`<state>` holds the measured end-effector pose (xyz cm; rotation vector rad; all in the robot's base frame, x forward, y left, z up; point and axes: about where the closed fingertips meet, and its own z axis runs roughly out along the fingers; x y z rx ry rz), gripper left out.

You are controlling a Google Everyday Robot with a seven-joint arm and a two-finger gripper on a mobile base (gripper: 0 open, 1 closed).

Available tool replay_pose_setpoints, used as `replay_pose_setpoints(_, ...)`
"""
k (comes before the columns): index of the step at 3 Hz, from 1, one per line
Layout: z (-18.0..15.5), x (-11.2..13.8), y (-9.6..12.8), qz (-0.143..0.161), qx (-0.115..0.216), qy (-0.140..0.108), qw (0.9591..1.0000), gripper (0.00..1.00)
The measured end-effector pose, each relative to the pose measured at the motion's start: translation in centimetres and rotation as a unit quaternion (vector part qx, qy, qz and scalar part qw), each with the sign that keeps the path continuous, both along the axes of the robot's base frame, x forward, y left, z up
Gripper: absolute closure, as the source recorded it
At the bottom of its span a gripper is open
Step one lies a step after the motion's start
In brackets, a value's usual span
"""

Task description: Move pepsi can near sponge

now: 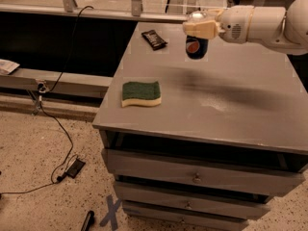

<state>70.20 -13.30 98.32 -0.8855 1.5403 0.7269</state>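
- Pepsi can (196,47): hangs clear of the surface (240,112) over its far part, upright or nearly so. It is well apart from the sponge (141,93), so the task is judged not yet done.
- Hand (198,32): clamped on the upper part of the Pepsi can, with the lower body and logo showing below it. The white arm (262,23) reaches in from the right.
- Sponge: lies flat near the front left corner of the surface, close to both edges.
- Snack wrapper (154,39): lies flat at the far left, just to the left of the Pepsi can and away from the sponge.
- Risk 1, slip: only the top of the Pepsi can is gripped. A quick swing toward the sponge could work it loose, and it would likely drop and roll.
- Risk 2, bad footing: if the Pepsi can comes down partly on the soft sponge, it would probably tip once let go.
- Risk 3, edge: the sponge leaves little room on its left and front sides. Setting down there could send the Pepsi can off the surface, so the right or far side is judged safer.
- Risk 4, contact: a low approach could push the sponge toward the edge, or clip the wrapper if the path drifts left.
- Risk 5, early release: letting go above the surface invites a bounce and a topple.
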Motion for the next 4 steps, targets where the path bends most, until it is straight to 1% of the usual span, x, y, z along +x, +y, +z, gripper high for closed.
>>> replay_pose_setpoints(1, -1.6, -3.9, 3.3, 0.065, -0.009, 0.018, 0.9977, 1.00)
replay_pose_setpoints(2, -4.1, -7.7, 6.7, 0.118, -0.012, 0.041, 0.9922, 1.00)
replay_pose_setpoints(3, -5.6, -9.7, 8.3, 0.143, -0.007, 0.052, 0.9883, 1.00)
replay_pose_setpoints(4, -5.7, -9.8, 8.7, 0.146, -0.008, 0.053, 0.9878, 0.82)
